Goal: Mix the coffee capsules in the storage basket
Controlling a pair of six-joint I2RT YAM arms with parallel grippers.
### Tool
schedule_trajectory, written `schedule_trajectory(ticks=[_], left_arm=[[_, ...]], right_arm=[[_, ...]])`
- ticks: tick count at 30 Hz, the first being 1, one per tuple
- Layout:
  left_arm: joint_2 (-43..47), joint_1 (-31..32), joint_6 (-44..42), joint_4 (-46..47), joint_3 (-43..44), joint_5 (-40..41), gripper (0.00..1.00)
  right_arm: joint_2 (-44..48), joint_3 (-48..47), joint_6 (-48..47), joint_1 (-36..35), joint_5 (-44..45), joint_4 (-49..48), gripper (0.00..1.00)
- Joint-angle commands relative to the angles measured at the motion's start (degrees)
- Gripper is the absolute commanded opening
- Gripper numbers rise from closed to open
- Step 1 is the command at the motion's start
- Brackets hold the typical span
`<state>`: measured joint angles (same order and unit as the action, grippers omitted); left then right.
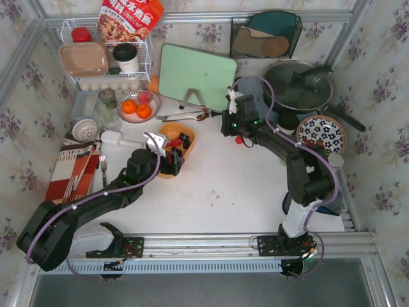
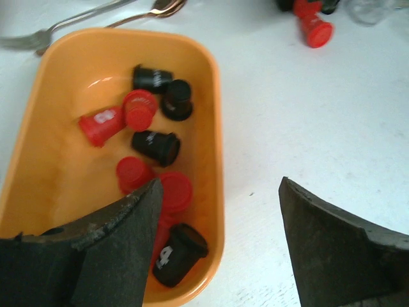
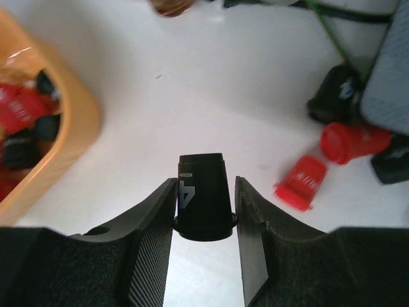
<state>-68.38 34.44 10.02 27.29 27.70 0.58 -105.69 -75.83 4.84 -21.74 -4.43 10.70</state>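
The orange storage basket [image 1: 171,132] sits left of the table's centre and holds several red and black coffee capsules [image 2: 153,146]. My left gripper [image 1: 174,158] is open and empty at the basket's near right corner [image 2: 214,192], one finger over the capsules and the other over bare table. My right gripper [image 1: 229,130] is shut on a black capsule [image 3: 204,198], held clear of the table to the right of the basket [image 3: 77,121]. Loose capsules lie on the table beside it: two red ones [image 3: 300,182] and at least two black ones [image 3: 332,99].
A spoon and tongs [image 1: 182,116] lie just behind the basket. A green cutting board [image 1: 195,77], a bowl of oranges [image 1: 137,107], a white wire rack [image 1: 108,54], a pan [image 1: 299,86] and a patterned plate [image 1: 319,133] stand at the back. A striped cloth [image 1: 77,166] lies at the left.
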Motion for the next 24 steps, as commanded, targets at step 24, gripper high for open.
schedule_trajectory(ticks=[24], left_arm=[[-6.9, 13.7, -31.3, 28.8, -0.4, -18.2, 0.76]], right_arm=[[38.7, 39.2, 22.7, -15.0, -11.4, -32.6, 0.24]])
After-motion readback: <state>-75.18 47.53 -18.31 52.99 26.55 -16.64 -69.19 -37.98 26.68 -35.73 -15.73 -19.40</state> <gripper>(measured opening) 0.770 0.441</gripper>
